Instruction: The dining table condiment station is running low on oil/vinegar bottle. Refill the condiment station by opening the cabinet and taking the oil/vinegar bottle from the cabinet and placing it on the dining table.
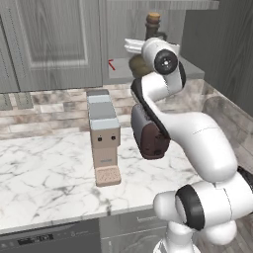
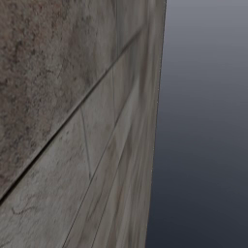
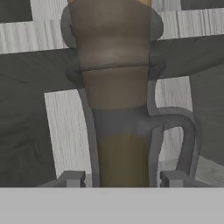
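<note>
The oil/vinegar bottle [image 1: 140, 65] stands in the cabinet [image 1: 54, 44], on its shelf at upper middle of the left base view. Its tan cork [image 1: 153, 19] rises above my raised arm. My gripper [image 1: 141, 53] reaches up to it. In the hand view the bottle [image 3: 116, 92] fills the middle, olive-brown glass with a curved handle on its right. My gripper [image 3: 122, 178] is open around its lower part, one fingertip [image 3: 72, 178] on each side. The dining table is out of view.
A tan and grey coffee machine [image 1: 104, 136] stands on the marble counter [image 1: 44, 173] below the cabinet, left of my arm. A dishwasher front [image 1: 44, 239] sits under the counter edge. A stone-tiled wall stands very close in the right base view.
</note>
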Available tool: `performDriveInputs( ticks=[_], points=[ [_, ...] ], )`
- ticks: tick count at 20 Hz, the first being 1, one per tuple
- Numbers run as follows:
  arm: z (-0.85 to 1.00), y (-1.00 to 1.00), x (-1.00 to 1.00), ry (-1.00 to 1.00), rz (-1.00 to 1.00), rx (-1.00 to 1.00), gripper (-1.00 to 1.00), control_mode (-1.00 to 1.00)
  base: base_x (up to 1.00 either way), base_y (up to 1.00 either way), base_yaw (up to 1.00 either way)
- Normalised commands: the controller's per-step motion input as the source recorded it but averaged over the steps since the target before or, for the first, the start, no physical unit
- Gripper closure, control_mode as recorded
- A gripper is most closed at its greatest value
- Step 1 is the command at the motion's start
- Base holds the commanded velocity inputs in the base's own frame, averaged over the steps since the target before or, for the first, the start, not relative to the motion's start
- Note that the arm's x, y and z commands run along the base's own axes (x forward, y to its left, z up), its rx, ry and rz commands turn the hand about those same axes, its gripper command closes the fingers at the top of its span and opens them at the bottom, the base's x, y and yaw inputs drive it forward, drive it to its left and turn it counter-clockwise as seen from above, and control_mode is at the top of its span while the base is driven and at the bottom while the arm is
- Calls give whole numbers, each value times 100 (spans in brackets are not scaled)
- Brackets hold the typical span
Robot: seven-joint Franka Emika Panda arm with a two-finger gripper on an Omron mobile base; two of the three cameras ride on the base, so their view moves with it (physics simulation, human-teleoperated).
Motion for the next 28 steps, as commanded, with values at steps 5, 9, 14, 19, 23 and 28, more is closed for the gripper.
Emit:
performDriveInputs(
  ticks=[5, 9, 14, 19, 23, 28],
  points=[
    [0, 0, -89, -3, 0, 10, 100, -100, 0, 0, 0],
    [6, 0, -86, -8, 0, 7, 100, -100, 0, 0, 0],
    [5, 1, -69, -4, 0, 2, 100, -100, 0, 0, 0],
    [0, 6, -33, 0, 0, 0, 100, -100, 0, 0, 0],
    [0, 7, 1, 1, 1, 0, 100, -100, 0, 0, 0],
    [0, 3, -15, 0, 0, 0, 100, -100, 0, 0, 0]
  ],
)
